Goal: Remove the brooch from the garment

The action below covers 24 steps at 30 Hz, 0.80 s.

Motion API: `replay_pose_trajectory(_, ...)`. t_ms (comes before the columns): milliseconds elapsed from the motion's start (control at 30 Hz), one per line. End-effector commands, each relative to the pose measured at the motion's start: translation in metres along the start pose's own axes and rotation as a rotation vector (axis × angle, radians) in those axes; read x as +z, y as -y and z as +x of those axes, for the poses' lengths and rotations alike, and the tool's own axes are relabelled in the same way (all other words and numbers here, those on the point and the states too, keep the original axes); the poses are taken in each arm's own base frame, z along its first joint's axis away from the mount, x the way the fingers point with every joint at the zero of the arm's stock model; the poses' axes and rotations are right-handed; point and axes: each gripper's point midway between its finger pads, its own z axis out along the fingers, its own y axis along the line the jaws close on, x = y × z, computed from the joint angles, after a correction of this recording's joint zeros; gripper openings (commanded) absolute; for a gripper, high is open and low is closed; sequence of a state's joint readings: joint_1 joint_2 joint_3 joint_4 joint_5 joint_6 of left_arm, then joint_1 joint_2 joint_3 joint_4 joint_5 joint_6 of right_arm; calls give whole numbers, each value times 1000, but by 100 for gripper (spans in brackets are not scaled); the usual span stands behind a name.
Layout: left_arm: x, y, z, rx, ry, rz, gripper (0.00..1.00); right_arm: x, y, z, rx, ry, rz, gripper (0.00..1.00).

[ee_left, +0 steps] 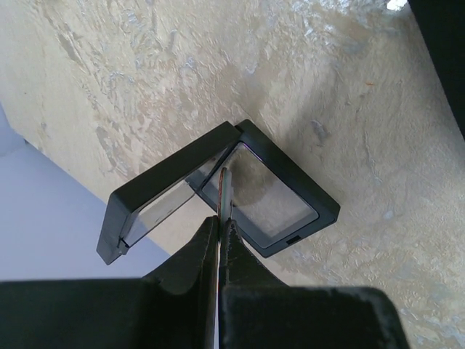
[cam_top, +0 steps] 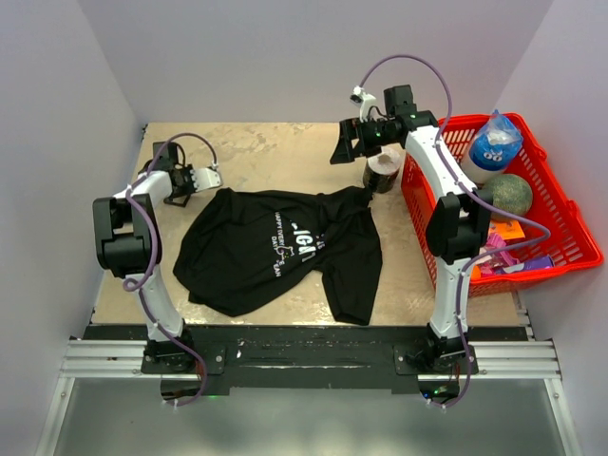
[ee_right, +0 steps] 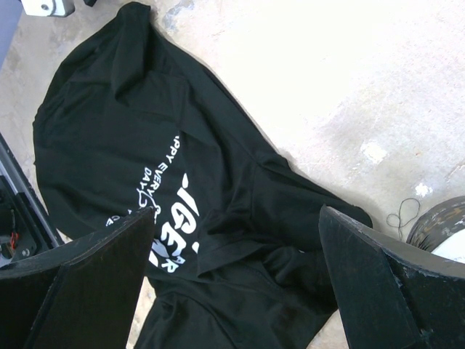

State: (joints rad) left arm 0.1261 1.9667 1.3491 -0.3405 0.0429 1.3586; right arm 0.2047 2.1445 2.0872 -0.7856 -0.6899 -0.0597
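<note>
The garment (cam_top: 275,252) is a black T-shirt with white lettering, lying crumpled on the middle of the table. The right wrist view shows the garment (ee_right: 218,145) from above. A clear-paned case (ee_left: 290,166), two joined thin black frames spread like an open book, lies on the tan table, clear of the shirt. My left gripper (ee_left: 220,222) is shut on a thin strip held over its two frames. In the top view the left gripper (cam_top: 204,178) is just left of the shirt's hem end. My right gripper (cam_top: 347,142) is open; the right gripper (ee_right: 236,211) hovers empty above the shirt's sleeve end.
A dark tape roll (cam_top: 385,171) stands by the shirt's right tip, also the tape roll (ee_right: 443,225) at the right wrist view's edge. A red basket (cam_top: 560,204) on the right holds a bottle (cam_top: 494,142), a green ball (cam_top: 511,195) and small items.
</note>
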Motion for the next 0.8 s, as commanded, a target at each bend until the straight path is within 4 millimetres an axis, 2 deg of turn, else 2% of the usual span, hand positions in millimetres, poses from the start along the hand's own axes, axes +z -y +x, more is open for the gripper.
replay_pose_trajectory(0,-16,-3,3,9,4,-32,14,-8,-6,-15,-41,41,-2,99)
replay_pose_trajectory(67,-22,-4,2,7,4,-50,28,-10,-7,-15,-44,45,-2,99)
replay_pose_trajectory(100,-23,0,3,6,3,-46,31,-9,-8,-14,-43,42,-3,99)
replay_pose_trajectory(300,-38,1,-1,-23,21,-66,40,-11,-9,-17,-47,48,-6,99)
replay_pose_trajectory(467,-60,-7,-13,-105,77,-63,49,-13,-11,-18,-51,48,-3,99)
replay_pose_trajectory(500,-66,-14,-15,-117,79,-71,50,-17,-11,-22,-57,55,8,99)
replay_pose_trajectory(567,-82,-18,-13,-155,65,-72,60,-23,-10,-24,-67,55,38,99)
replay_pose_trajectory(633,-110,-34,-16,-192,89,-108,67,-36,-3,-35,-72,81,133,99)
replay_pose_trajectory(667,-122,-33,-18,-210,101,-88,85,-42,1,-41,-66,100,181,99)
replay_pose_trajectory(700,-138,-35,-23,-224,126,-99,99,-47,5,-44,-35,113,228,99)
replay_pose_trajectory(733,-145,-26,-33,-254,177,-59,99,-56,8,-51,-39,138,277,99)
replay_pose_trajectory(767,-153,-25,-44,-272,218,-57,99,-65,17,-56,-11,164,358,99)
